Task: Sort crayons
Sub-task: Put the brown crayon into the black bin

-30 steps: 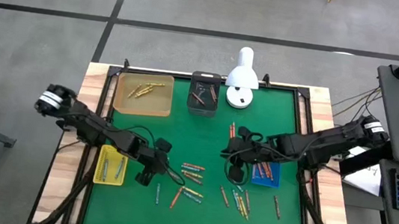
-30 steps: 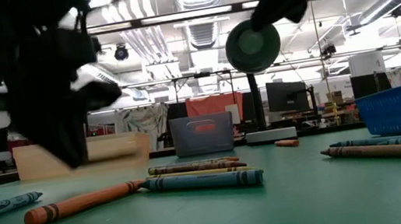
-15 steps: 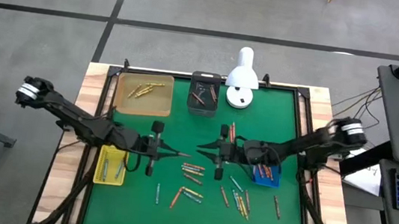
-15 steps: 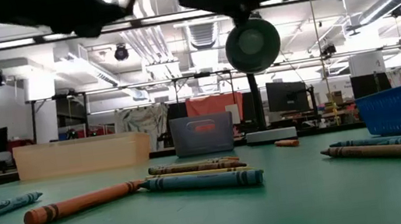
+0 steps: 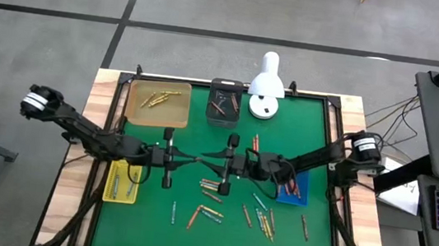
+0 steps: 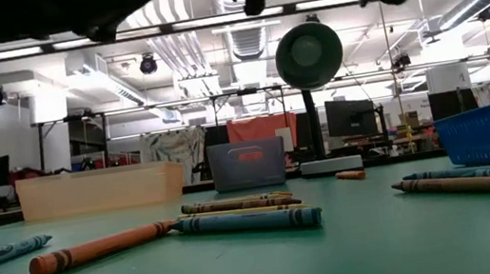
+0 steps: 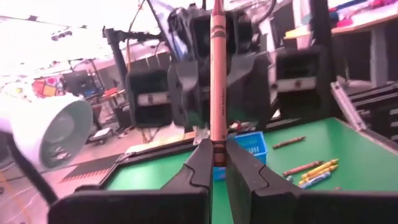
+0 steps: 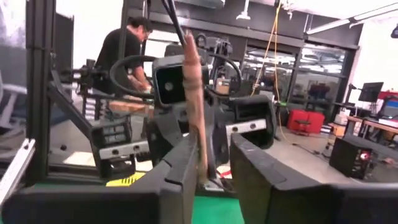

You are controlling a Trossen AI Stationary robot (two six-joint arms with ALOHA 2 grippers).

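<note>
Loose crayons point(image 5: 212, 190) clutter the mat's point(image 5: 150, 223) centre.

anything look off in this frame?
One oddity: a single orange-brown crayon is held in mid-air between both grippers over the green mat. The left gripper is clamped on one end; the right gripper stands open around the other. Loose crayons lie scattered, unsorted.

Matt green table mat point(image 5: 310, 125), paper-wrapped crayons point(image 6: 245, 220), pale wooden table edge point(image 5: 106, 81)
</note>
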